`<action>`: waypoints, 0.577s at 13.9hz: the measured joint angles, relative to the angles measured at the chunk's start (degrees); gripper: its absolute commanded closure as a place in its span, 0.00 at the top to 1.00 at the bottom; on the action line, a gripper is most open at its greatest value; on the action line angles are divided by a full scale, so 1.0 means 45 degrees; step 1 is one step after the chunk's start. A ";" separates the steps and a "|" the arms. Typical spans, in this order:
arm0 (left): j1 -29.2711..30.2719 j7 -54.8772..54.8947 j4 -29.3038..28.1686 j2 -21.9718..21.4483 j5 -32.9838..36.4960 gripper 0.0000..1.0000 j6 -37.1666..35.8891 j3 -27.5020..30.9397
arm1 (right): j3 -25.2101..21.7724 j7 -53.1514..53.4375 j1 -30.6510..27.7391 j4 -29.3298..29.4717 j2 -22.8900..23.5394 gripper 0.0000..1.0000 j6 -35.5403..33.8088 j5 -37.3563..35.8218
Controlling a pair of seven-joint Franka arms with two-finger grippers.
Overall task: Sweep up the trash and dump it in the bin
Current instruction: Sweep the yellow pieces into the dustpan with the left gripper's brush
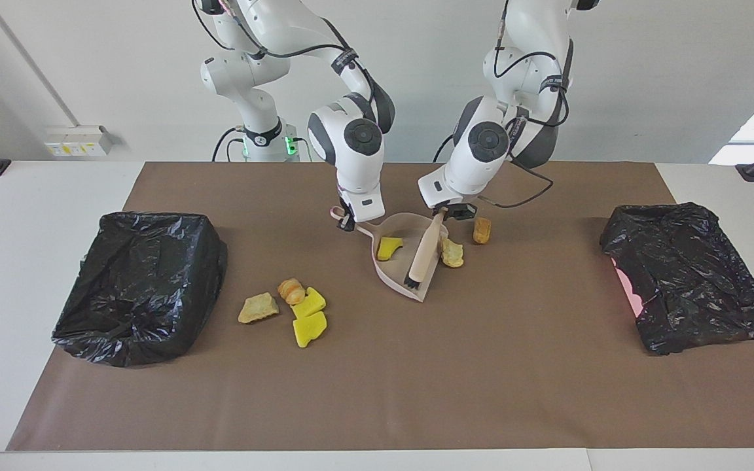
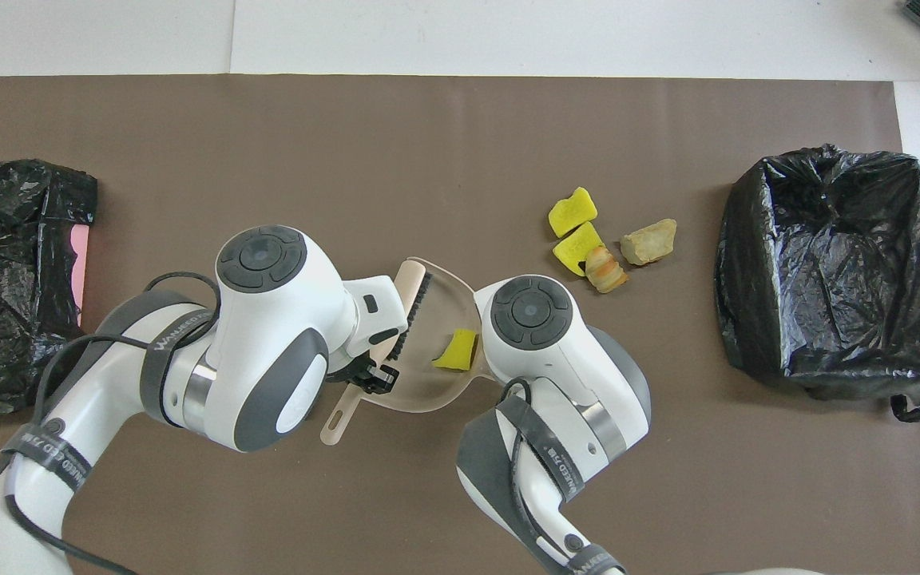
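Observation:
My right gripper (image 1: 345,222) is shut on the handle of the pale pink dustpan (image 1: 398,271), which lies on the brown mat at mid-table. My left gripper (image 1: 448,212) is shut on the beige brush (image 1: 424,252), whose black bristles hover above the pan's mouth. One yellow sponge chunk (image 1: 388,247) lies in the pan (image 2: 428,383). A tan lump (image 1: 451,252) sits just outside the pan's open front edge, with an orange-brown lump (image 1: 481,230) beside it. Several more trash scraps (image 1: 298,307) lie toward the right arm's end. A black-lined bin (image 1: 141,284) stands beside them.
A second black-bagged bin (image 1: 691,284) stands at the left arm's end of the table. In the overhead view the left arm's wrist (image 2: 268,351) covers the two lumps beside the pan. The brown mat (image 1: 377,392) stretches out from the scraps, away from the robots.

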 measured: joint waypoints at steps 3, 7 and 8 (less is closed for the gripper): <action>0.0599 -0.1335 0.0053 -0.0813 0.0117 0.00 -0.0758 0.0262 | 0.0000 0.0000 0.0000 0.0000 0.0000 0.00 0.0000 0.0000; 0.1183 -0.3849 -0.1380 -0.2166 0.1653 0.00 -0.1597 0.0367 | -0.0001 0.0000 0.0001 -0.0009 0.0007 0.00 0.0000 -0.0002; 0.1212 -0.4641 -0.1957 -0.2484 0.1720 0.00 -0.1595 0.0362 | -0.0001 0.0000 0.0002 -0.0010 0.0009 0.00 0.0000 -0.0004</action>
